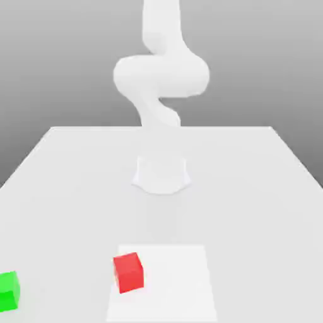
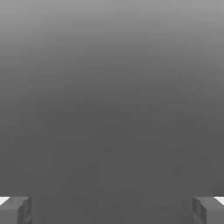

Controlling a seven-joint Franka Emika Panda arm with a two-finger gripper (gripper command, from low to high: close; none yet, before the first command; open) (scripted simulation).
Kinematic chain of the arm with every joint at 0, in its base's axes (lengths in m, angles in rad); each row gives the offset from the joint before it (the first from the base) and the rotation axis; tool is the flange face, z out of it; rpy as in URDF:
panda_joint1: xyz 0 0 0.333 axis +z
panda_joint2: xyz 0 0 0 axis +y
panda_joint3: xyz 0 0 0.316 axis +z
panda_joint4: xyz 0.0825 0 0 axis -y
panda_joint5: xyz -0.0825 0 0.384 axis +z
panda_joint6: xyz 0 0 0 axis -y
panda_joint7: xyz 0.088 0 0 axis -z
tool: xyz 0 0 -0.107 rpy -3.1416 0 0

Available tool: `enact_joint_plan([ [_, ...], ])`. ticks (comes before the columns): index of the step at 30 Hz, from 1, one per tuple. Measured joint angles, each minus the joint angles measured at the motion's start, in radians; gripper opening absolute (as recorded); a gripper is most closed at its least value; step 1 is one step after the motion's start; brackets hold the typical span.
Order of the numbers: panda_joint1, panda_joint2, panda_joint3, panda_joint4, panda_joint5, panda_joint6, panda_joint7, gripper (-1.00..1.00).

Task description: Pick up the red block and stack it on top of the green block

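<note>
Two fingertips in my hand view, standing wide apart: pincer (image 2: 112, 211) is open, nothing between them, only plain grey gradient behind. Each tip is dark grey with a small white patch beside it. Going outward, exterior view: I see the white arm (image 1: 161, 76) rising from its base (image 1: 161, 173) on the pale bench (image 1: 252, 214), base near the middle of the bench's width, toward the far edge. The arm's upper part runs out past the top of the picture. Grey gradient backdrop behind it. Nearer the camera I have a white square patch (image 1: 173, 284) lying on the bench, a bit brighter than the surface around it. Red block (image 1: 129, 273) sits on that patch, over by its edge on the exterior view's left, turned slightly off square to it. Green block (image 1: 9, 292) is well apart from the red one, further toward the exterior view's left, partly cut off by the picture border. It's on the bench, off the patch, also slightly rotated. Blocks look about equal in size, not touching, not stacked.
</note>
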Motion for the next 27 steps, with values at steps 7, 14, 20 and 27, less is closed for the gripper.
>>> enact_joint_plan([
  [7, -0.086, 0.261, 0.039, -0.114, 0.046, 0.135, 0.279, 0.0],
  [14, -0.154, 0.514, 0.07, -0.226, 0.04, 0.268, 0.588, 0.0],
  [20, -0.203, 0.732, 0.068, -0.322, -0.017, 0.383, 0.889, 0.0],
  [27, -0.178, 0.983, 0.029, -0.314, -0.07, 0.58, 0.989, -1.0],
])
